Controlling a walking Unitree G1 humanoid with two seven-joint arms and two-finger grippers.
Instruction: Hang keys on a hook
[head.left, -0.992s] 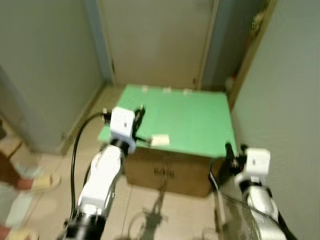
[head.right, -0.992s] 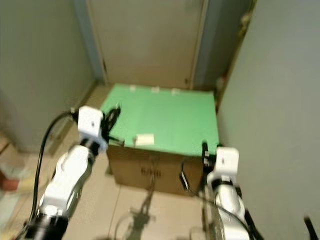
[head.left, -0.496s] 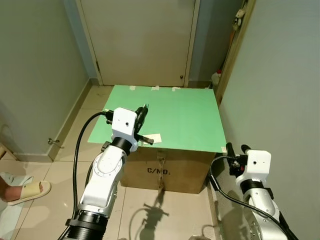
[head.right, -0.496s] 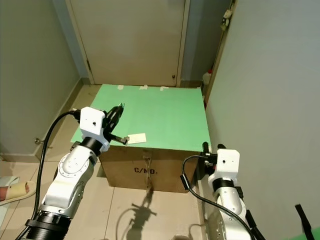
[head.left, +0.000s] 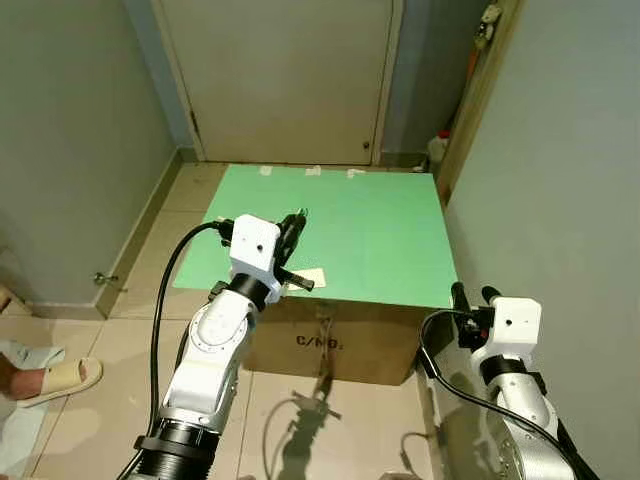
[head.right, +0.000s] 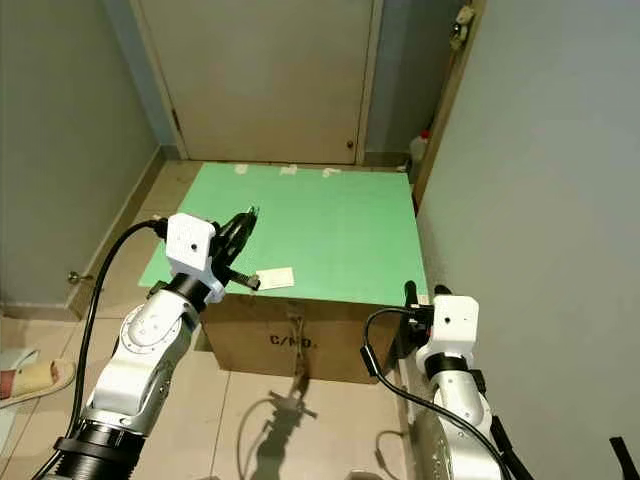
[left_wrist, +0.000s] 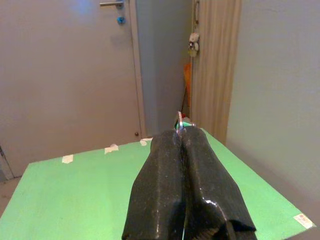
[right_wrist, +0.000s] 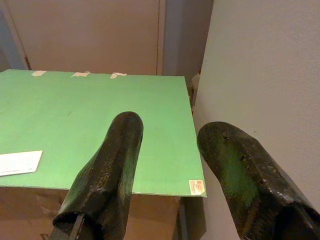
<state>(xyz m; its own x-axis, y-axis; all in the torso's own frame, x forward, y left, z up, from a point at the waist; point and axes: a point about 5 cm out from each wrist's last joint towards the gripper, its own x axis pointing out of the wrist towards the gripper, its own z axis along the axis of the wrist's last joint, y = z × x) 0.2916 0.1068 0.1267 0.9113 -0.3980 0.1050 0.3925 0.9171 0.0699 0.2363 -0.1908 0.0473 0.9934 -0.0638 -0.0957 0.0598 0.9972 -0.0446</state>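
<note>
Between the left fingers (left_wrist: 182, 150), keys (left_wrist: 181, 122) protrude at their tips.

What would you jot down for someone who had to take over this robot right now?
Left claw: shut on the keys, a bit of metal showing at its tip, raised over the near left part of the green board.
Right claw: open, holding nothing, raised beside the board's near right corner.
Hook: something hangs high on the wooden frame to the right of the door, likely there.
Done: keys picked up. Left: carry them over and hang them.
</note>
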